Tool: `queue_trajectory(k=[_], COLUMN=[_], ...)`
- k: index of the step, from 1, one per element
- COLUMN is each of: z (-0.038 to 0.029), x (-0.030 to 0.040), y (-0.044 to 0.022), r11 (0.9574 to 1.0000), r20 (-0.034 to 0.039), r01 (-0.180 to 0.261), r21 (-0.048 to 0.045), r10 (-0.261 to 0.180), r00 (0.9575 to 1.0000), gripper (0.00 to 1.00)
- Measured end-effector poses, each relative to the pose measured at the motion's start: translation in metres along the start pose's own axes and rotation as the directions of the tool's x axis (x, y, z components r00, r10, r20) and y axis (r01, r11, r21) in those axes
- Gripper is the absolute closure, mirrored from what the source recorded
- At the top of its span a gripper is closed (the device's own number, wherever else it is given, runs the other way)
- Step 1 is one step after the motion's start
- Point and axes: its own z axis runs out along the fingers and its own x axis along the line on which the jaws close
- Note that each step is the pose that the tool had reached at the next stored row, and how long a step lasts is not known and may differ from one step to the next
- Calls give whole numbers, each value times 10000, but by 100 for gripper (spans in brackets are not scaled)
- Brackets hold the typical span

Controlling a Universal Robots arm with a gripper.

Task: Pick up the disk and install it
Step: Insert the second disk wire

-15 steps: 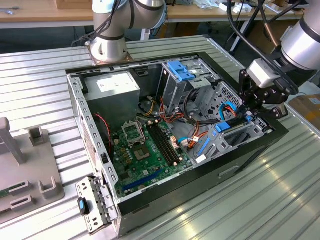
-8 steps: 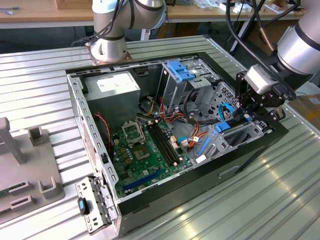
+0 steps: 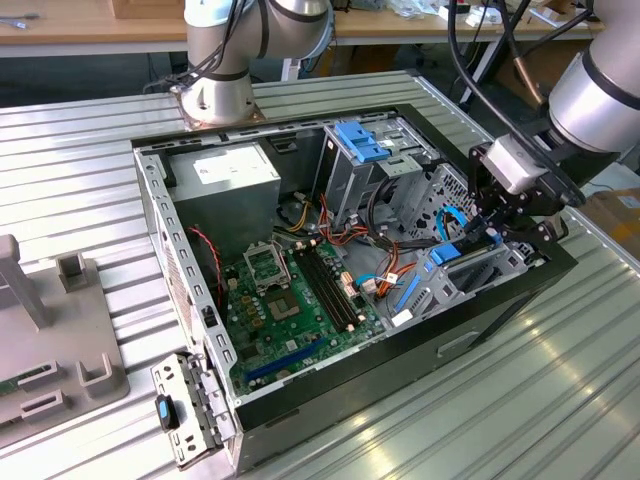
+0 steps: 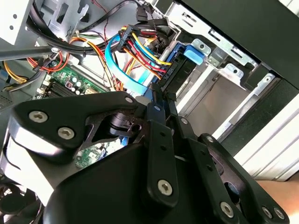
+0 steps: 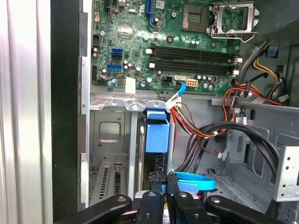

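My tool is shut above the disk, which stands on edge, long axis pointing down into the drive bay at the computer case's front corner; my arm reaches steeply downward.

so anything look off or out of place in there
Nothing looks damaged. The computer case lies open, with a loose metal bracket propped at its front corner. The pincer sits low over the drive bay.

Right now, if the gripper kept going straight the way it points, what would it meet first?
Probably the blue carrier of the disk standing in the bay, right ahead of the gripper. Depth is unclear; the fingertips may already touch it.
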Motion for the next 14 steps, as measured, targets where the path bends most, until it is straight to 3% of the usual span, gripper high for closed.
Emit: queue_trajectory(k=[14], z=[26], x=[3], y=[-10], r11=[10000], r20=[2], r01=[-1], r21=[0], r10=[1], r00=[10000], gripper=[84])
